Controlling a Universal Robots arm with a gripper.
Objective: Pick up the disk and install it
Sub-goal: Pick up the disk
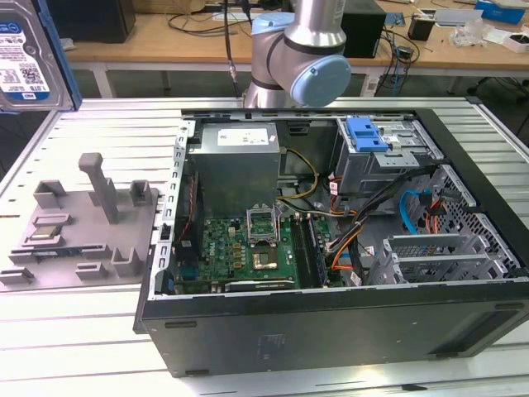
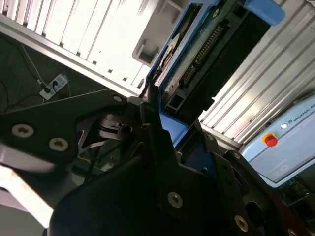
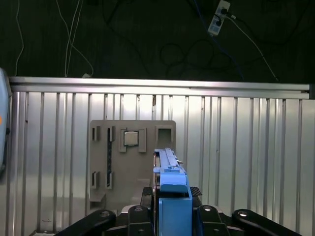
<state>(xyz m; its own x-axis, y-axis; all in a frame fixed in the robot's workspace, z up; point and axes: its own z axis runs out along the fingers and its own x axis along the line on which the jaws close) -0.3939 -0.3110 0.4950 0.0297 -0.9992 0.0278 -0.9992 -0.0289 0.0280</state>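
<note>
The disk, silver-grey with a white-and-blue label and a blue carrier frame, hangs high in the air at the exterior view's far left, above the ribbed metal table. In the second wrist view my gripper is shut on the blue frame of the disk, whose connector edge points away from the black fingers. The first wrist view shows the disk edge-on, rising from my gripper above the grey fixture tray.
The grey fixture tray with upright posts lies on the table at the exterior view's left. An open computer case fills the middle and right, with a drive cage and blue latch at its back. The arm's base stands behind it.
</note>
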